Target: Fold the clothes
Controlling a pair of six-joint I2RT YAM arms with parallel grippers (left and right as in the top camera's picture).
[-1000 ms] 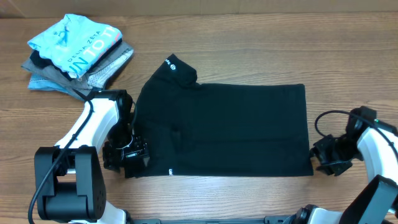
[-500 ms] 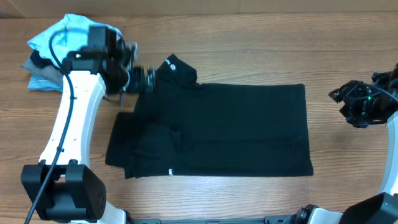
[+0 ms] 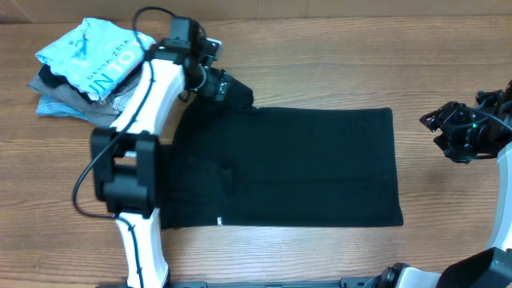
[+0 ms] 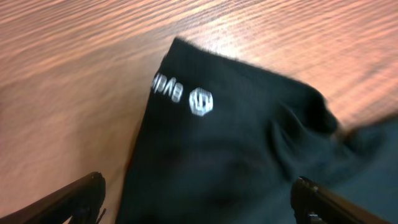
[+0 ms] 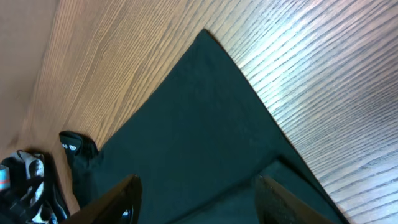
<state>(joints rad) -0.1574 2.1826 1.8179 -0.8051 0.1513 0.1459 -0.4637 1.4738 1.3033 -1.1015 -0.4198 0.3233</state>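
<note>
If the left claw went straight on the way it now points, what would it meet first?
The black T-shirt. The left claw is open and aimed at the folded part bearing the white logo. Depth is unclear, but nothing shows in between.

Left gripper [image 3: 222, 85], right gripper [image 3: 436, 130]: jaws apart

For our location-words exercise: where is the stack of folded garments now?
Overhead view: the stack of folded garments sits at the table's far-left corner, left of the left claw, which is poised over the black T-shirt's sleeve.
</note>
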